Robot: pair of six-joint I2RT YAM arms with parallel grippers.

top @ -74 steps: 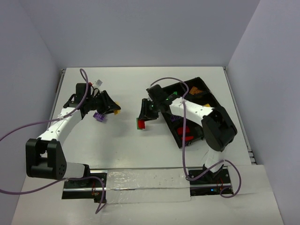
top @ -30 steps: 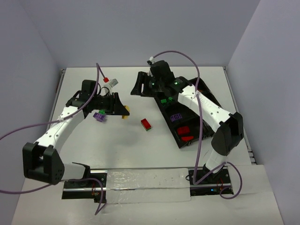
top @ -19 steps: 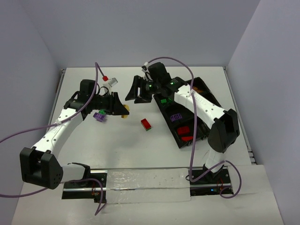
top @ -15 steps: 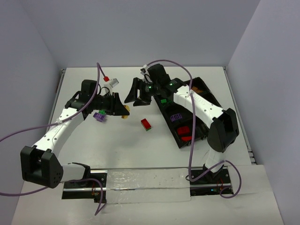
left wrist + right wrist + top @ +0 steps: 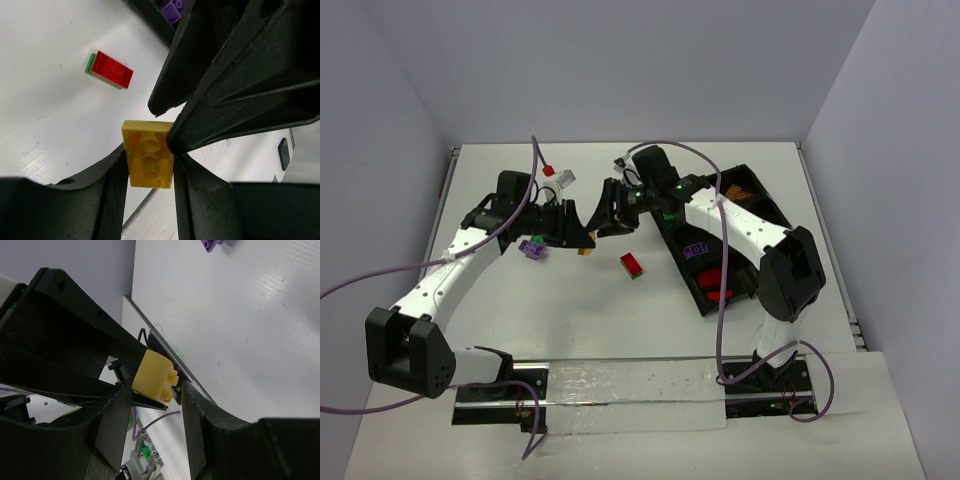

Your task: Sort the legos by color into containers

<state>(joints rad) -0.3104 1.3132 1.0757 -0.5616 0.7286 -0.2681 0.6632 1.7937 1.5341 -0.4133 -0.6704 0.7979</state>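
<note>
My left gripper [image 5: 582,236] [image 5: 148,155] is shut on a yellow lego [image 5: 149,160] [image 5: 584,249], held above the table left of centre. From the right, my right gripper [image 5: 601,222] [image 5: 157,390] meets it, jaws open and straddling the same yellow lego [image 5: 152,375]. One finger touches the lego and a thin gap shows at the other. A red lego stacked on a green one [image 5: 632,265] [image 5: 111,69] lies on the table. A purple lego [image 5: 531,248] [image 5: 214,244] lies under the left arm. The black tray of containers [image 5: 772,215] holds red [image 5: 715,285], purple [image 5: 696,250], green [image 5: 669,213] and orange [image 5: 738,193] legos.
A small red and white cable plug [image 5: 553,172] hangs above the table's back left. Purple cables loop off both arms. Grey walls close in the table on three sides.
The right arm swung left from over the tray to the left gripper, and its jaws are closing around the yellow lego. The left gripper edged right, still holding the lego.
</note>
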